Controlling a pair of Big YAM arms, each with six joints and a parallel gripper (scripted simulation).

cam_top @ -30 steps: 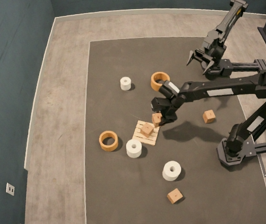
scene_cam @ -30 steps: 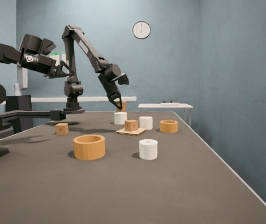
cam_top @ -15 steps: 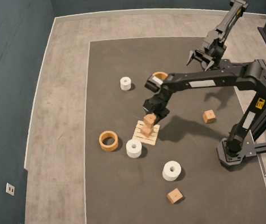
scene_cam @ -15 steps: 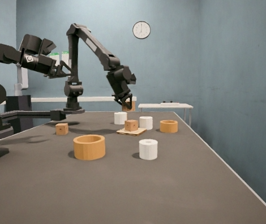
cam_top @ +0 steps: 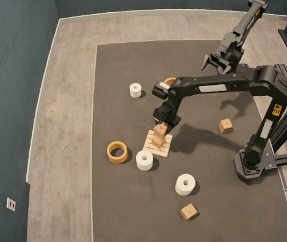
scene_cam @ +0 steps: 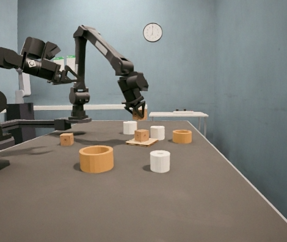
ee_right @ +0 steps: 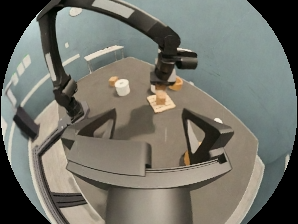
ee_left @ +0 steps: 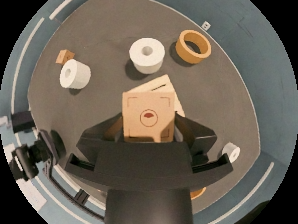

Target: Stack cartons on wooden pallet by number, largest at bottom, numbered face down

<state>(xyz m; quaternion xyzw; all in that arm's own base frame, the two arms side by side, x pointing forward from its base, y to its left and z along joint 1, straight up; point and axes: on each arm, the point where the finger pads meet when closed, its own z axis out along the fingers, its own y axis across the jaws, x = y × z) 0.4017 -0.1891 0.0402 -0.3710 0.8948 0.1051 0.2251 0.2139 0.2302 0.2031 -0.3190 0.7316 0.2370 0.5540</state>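
Cartons: four, none yet in a full column. The pallet bears the base carton; two more, the near carton and the far carton, stand out on the table. The right claw is spread with nothing in it, and best kept back. The left claw pinches the held carton roughly above the base one, clear of it.

Before lowering, I'd square its sides to the carton beneath, keep it level, descend straight, and release only once seated. The fingers should open without nudging the base or the roll beside the pallet. The printed numbers cannot be read here, so the order needs to be known first.
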